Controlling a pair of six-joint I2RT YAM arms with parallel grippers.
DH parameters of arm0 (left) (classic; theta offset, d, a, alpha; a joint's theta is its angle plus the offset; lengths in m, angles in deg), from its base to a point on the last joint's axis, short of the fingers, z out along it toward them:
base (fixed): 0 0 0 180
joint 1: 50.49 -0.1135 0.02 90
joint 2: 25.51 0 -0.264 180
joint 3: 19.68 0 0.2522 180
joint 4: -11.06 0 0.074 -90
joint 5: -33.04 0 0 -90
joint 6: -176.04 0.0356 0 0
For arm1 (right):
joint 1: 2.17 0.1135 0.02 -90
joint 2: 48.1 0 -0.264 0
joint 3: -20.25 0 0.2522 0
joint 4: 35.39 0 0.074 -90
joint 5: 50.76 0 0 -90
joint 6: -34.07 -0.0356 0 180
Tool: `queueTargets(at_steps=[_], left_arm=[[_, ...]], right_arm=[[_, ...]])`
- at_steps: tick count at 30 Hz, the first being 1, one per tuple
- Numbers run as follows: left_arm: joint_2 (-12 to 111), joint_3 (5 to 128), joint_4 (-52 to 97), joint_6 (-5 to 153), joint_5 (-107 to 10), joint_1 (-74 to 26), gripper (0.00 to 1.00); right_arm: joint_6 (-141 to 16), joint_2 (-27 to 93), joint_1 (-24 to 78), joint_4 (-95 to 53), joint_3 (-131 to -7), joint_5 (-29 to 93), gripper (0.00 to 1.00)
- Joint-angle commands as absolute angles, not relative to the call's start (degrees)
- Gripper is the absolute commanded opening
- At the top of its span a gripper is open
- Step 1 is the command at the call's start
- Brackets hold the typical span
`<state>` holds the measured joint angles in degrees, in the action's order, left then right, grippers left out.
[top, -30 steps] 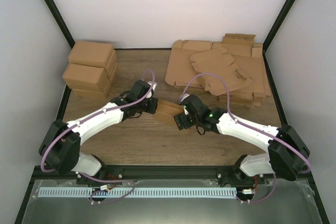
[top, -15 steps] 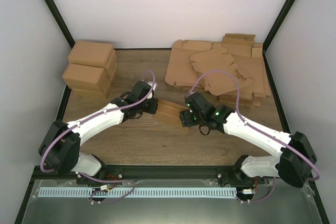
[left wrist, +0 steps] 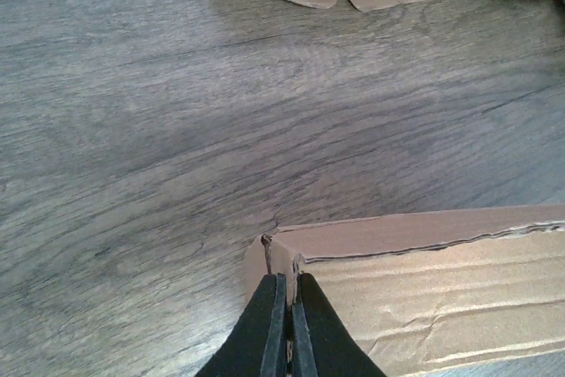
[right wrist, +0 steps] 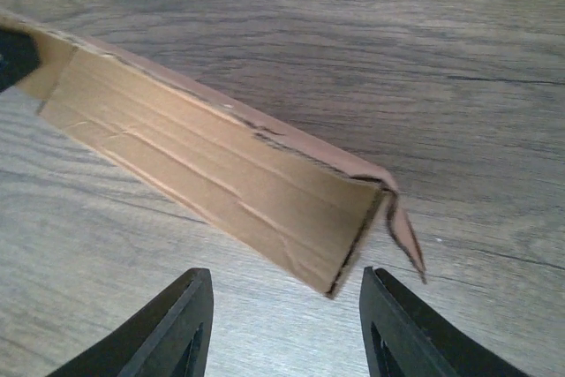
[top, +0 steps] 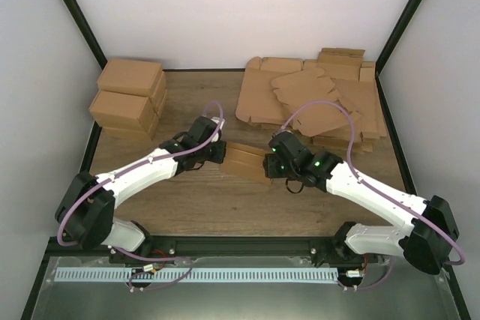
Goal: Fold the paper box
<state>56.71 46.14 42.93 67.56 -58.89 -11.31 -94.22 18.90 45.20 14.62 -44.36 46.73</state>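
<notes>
Right wrist view, paper box just ahead of right gripper, fingers apart, touching nothing, left gripper pinching its corner.

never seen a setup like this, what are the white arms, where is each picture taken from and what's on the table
They are two robot arms bolted to the near edge of a wooden table. One picture looks down from above; the other two come from cameras on each wrist.

At the back left sits a stack of finished boxes; at the back right, a pile of flat cardboard sheets.

Between the arms lies the paper box, partly folded. The left gripper has its jaws shut on the box's corner. The right gripper has open jaws at the box's other end, not gripping it.
</notes>
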Motion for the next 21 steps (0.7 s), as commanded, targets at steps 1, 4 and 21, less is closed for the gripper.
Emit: queueTargets(at_steps=[1,4,21], left_arm=[[57.83,45.64,47.67,66.88,-58.70,-10.63,0.04],[57.78,45.76,47.76,67.03,-58.80,-10.53,0.04],[57.86,46.04,48.37,67.47,-59.82,-9.89,0.04]], right_arm=[[-96.08,19.65,44.85,18.13,-46.93,53.71,0.49],[-94.87,19.37,44.85,18.09,-45.82,57.13,0.52],[-92.31,20.41,40.80,11.64,-41.69,52.74,0.47]])
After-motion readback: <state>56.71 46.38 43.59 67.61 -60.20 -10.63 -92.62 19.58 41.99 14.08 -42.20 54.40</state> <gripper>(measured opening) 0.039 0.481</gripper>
